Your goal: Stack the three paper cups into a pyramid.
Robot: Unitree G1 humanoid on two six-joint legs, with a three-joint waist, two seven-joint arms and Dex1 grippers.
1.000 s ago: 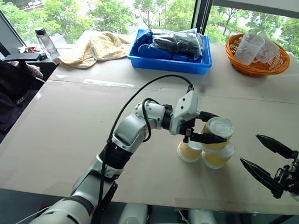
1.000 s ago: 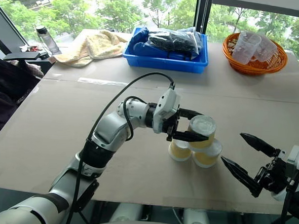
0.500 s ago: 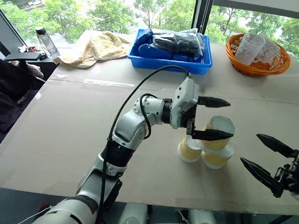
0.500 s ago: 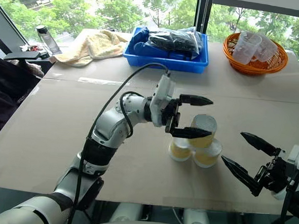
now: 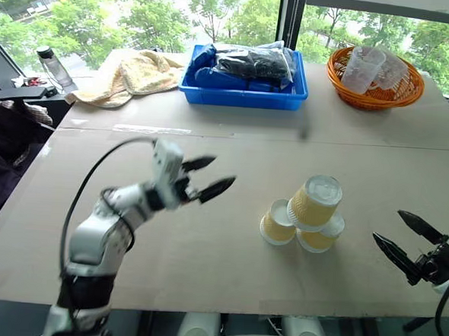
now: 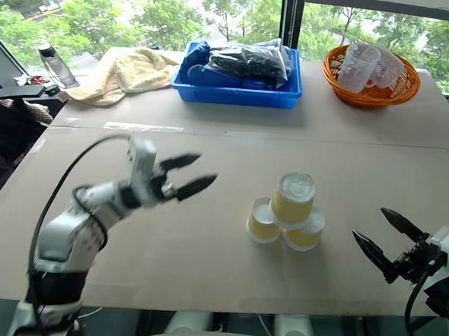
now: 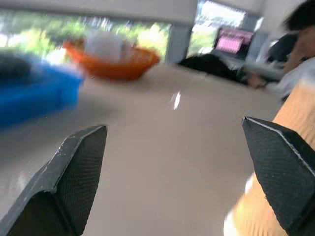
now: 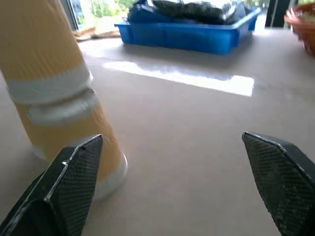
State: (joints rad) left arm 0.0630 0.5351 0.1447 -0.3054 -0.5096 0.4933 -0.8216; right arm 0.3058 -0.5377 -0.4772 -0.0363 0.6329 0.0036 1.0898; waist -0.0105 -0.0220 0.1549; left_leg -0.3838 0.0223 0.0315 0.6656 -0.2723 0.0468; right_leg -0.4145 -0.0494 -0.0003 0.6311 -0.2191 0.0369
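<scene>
The three paper cups stand upside down as a pyramid near the table's front right. The top cup (image 5: 314, 202) leans a little on the two lower cups (image 5: 277, 223) (image 5: 319, 236). My left gripper (image 5: 209, 177) hangs open and empty well to the left of them, apart from the stack. My right gripper (image 5: 403, 240) is open and empty to the right of the stack, near the front edge. The right wrist view shows the stacked cups (image 8: 54, 73) beside one of the fingers (image 8: 74, 182). A tan cup side (image 7: 295, 113) appears in the left wrist view.
At the back stand a blue bin (image 5: 244, 97) with dark bagged items, an orange basket (image 5: 374, 89) of clear plastic cups, a yellow towel (image 5: 127, 71) and a water bottle (image 5: 52, 64). A person (image 7: 300, 19) sits beyond the table's right side.
My left gripper opened, let go of the top cup and drew back to the left. The top cup stays on the two lower ones. My right gripper sank a little to the right.
</scene>
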